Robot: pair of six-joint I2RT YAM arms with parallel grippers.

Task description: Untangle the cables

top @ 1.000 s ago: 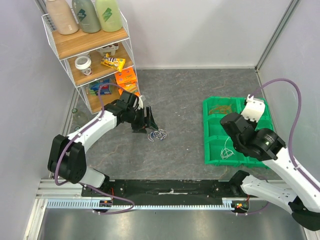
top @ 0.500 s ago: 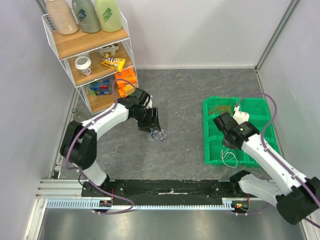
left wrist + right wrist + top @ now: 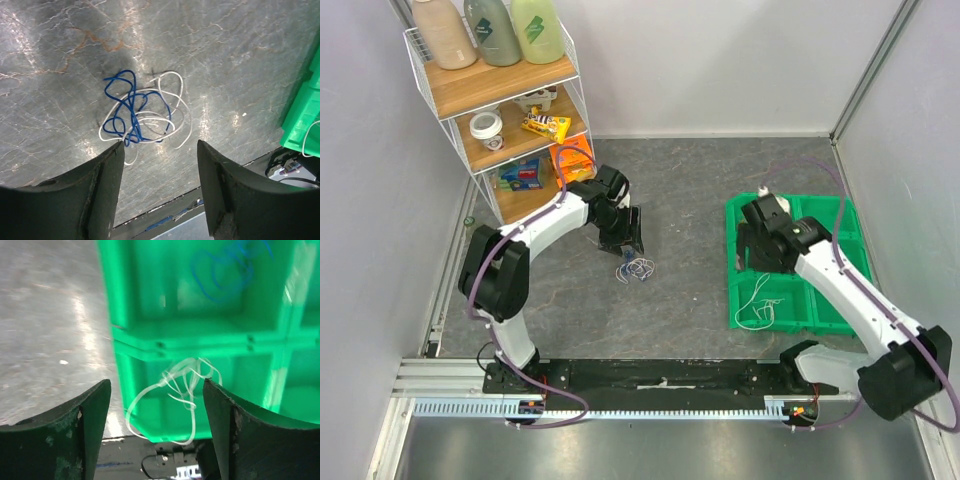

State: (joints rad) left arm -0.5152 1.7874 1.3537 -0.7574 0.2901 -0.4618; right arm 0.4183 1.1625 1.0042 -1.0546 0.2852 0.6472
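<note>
Table (image 3: 690, 190): grey, stone finish.
Green tray (image 3: 850, 235): compartmented, on the table's right side.
Left gripper (image 3: 159, 150): jaws apart, empty, hanging over the cable bundle.
Right gripper (image 3: 156, 385): jaws apart, empty, above the tray's near-left compartment.
Cable bundle (image 3: 140, 115): blue and white strands, knotted, on the table centre-left.
White wire (image 3: 186, 371): in that near-left compartment, one loop over the rim.
Blue wire (image 3: 225, 265): blurred, next compartment back.

Overhead camera looks down on all; both close, downward wrist cameras catch the green tray (image 3: 300, 122).

green tray (image 3: 200, 342) blurred, blue cable (image 3: 227, 270) smeared
</note>
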